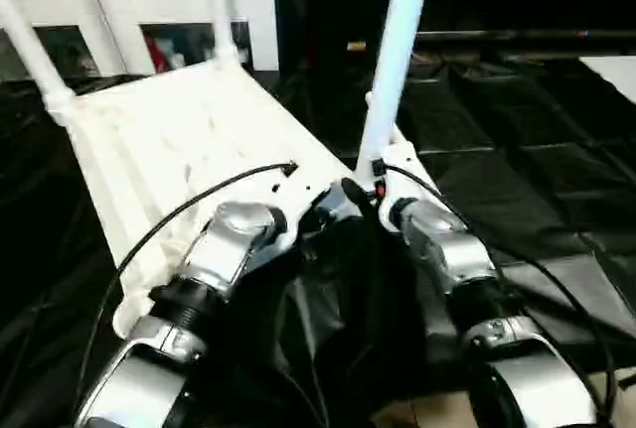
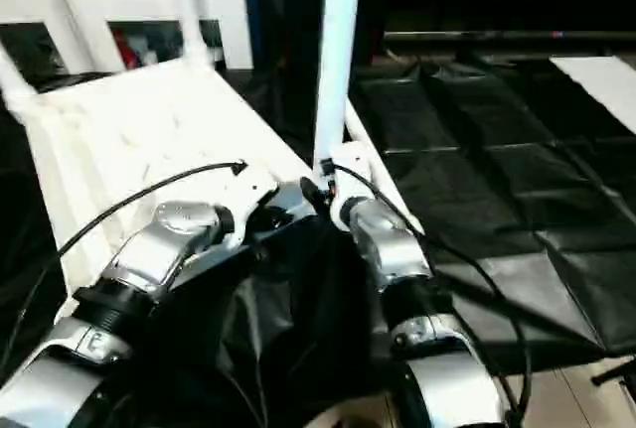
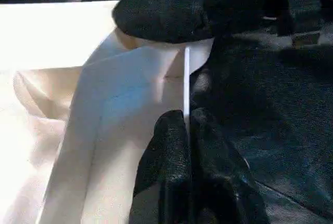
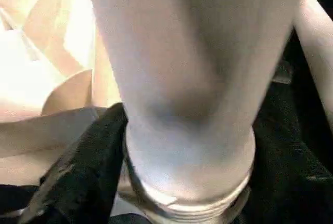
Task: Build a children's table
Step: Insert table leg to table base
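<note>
Right gripper [image 4: 182, 182] is clamped around the leg [image 1: 393, 61] base — leg held upright at the tabletop [image 1: 189, 140] near corner socket. Left gripper [image 3: 186, 146] is pinched closed on the tabletop's thin rim.

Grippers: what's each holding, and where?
Right gripper holds a leg near its threaded base. Left gripper pinches the tabletop's thin edge rib.

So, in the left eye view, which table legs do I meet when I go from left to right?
Far left leg → back leg → near leg, with the right tool at its base.
</note>
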`<state>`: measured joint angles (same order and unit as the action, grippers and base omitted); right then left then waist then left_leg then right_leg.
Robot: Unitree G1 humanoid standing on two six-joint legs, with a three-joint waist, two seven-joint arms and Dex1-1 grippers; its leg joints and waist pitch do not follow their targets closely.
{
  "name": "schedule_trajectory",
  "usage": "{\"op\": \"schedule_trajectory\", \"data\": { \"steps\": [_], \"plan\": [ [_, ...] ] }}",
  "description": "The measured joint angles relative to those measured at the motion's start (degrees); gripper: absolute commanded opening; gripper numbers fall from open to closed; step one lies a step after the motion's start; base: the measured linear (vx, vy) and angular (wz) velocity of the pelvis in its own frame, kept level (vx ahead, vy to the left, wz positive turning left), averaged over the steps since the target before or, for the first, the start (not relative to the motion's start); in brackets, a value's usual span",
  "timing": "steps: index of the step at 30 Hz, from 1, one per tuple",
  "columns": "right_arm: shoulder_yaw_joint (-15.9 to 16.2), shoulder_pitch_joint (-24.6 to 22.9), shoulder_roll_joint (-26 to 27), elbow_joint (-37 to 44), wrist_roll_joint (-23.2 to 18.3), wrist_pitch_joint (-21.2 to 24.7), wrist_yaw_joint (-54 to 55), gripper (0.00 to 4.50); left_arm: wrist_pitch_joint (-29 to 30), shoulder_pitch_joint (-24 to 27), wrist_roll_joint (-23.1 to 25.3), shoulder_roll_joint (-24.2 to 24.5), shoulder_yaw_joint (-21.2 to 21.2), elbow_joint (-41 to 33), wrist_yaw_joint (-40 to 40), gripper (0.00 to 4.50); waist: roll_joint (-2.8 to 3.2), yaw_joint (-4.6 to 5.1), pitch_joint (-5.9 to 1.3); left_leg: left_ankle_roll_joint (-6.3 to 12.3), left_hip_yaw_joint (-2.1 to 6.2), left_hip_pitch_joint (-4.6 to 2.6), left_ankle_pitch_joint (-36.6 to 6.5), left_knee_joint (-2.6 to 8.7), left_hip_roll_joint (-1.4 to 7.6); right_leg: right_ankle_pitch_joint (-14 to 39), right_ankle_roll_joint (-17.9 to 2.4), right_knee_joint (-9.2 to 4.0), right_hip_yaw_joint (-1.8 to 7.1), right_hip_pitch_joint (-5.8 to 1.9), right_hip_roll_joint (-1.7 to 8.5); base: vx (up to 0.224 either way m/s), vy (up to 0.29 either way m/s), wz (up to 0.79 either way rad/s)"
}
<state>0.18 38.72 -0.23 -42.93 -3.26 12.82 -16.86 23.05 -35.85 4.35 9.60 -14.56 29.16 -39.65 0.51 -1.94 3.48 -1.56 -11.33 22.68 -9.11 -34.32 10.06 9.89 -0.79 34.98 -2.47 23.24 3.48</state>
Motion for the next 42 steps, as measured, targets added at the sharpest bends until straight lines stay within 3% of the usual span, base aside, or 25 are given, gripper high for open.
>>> {"op": "schedule_trajectory", "data": {
  "steps": [4, 9, 12, 21, 24, 36, 42],
  "plan": [
    [0.88, -0.04, -0.08, 0.0, 0.9, -0.72, -2.0, 4.08, -2.17, 0.62, -0.01, 1.56, -0.52, -0.29, -1.69, 0.0, 0.0, 0.16, 0.0, 0.0, 0.0, -0.06, 0.0, 0.05, 0.01, 0.0, 0.01, 0.01, 0.0, 0.03, -0.01, 0.0, 0.0, 0.0],
    [4.66, -1.63, -3.29, 2.7, 1.21, -0.62, -10.36, 4.08, -6.04, 3.03, -0.16, 5.2, -1.08, -2.77, -7.88, 0.0, 0.02, -0.02, 0.0, -0.01, 0.01, -0.16, 0.0, 0.22, 0.01, 0.04, 0.06, 0.02, -0.02, 0.02, -0.01, 0.0, 0.0, 0.0],
    [8.05, -4.93, -7.26, 7.52, 1.28, -0.5, -17.92, 4.08, -7.48, 4.62, -1.03, 7.56, -1.25, -4.52, -12.43, 0.0, 0.02, -0.38, 0.0, -0.01, 0.01, -0.15, 0.0, 0.22, 0.01, 0.09, 0.14, 0.01, 0.0, -0.01, -0.01, 0.0, 0.0, 0.0],
    [12.7, -9.97, -16.63, 18.58, -0.28, 0.72, -35.2, 4.08, -10.5, 7.67, -3.76, 12.3, -1.67, -7.56, -22.15, 0.0, 0.04, -1.08, 0.0, -0.01, 0.0, -0.15, 0.0, 0.21, -0.01, 0.17, 0.27, 0.0, 0.03, -0.03, -0.01, 0.0, 0.0, 0.0],
    [12.96, -10.53, -17.32, 20.34, -1.52, 1.37, -38.37, 4.08, -10.64, 8.55, -4.76, 13.62, -1.68, -8.61, -24.53, 0.0, 0.04, -1.05, 0.0, -0.01, -0.01, -0.16, 0.0, 0.21, -0.01, 0.2, 0.33, 0.0, 0.03, -0.03, -0.01, 0.0, 0.0, 0.0],
    [13.13, -11.14, -17.69, 20.88, -3.12, 2.28, -40.83, 3.0, -11.14, 9.66, -5.77, 15.3, -1.68, -9.74, -27.73, 0.0, 0.02, -1.28, 0.01, -0.01, -0.02, -0.16, 0.0, 0.2, -0.01, 0.16, 0.26, 0.0, 0.04, -0.03, -0.01, 0.0, 0.0, 0.0],
    [12.02, -11.16, -15.86, 20.1, -3.09, 2.87, -37.55, 2.74, -9.69, 9.28, -5.53, 14.12, -1.39, -9.39, -25.02, 0.0, 0.02, -1.12, 0.01, -0.01, -0.02, -0.2, 0.0, 0.2, -0.01, 0.18, 0.29, 0.0, 0.05, -0.04, -0.01, 0.0, 0.0, 0.0]
  ]
}}
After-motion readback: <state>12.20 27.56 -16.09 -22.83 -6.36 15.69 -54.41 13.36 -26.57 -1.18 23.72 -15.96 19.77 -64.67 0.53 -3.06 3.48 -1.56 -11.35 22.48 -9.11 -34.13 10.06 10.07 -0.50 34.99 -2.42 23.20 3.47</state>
